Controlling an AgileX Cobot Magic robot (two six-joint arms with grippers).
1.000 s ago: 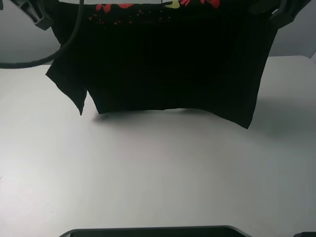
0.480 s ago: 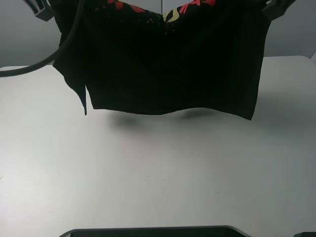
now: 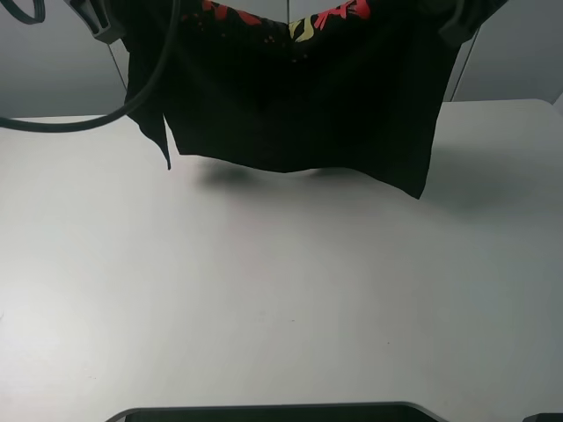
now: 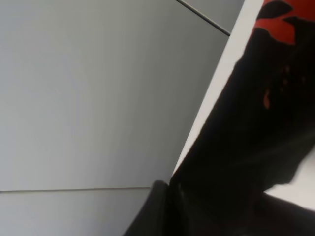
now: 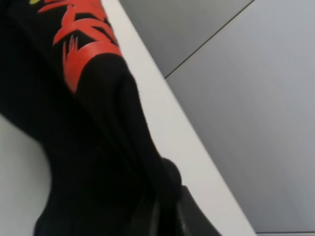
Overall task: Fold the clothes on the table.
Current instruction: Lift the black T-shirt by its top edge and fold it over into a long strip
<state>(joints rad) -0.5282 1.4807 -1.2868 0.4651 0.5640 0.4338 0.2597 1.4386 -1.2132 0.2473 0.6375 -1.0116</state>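
Clothes hang over the table, upper part cropped by frame edge

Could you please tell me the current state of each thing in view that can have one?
T-shirt, lifted, hanging spread between both tools, lower hem apparently clear of the table.
Left tool, shut on the T-shirt's upper edge.
Right tool, shut on the T-shirt's upper edge.
Cable, slack, looping down by the left tool.
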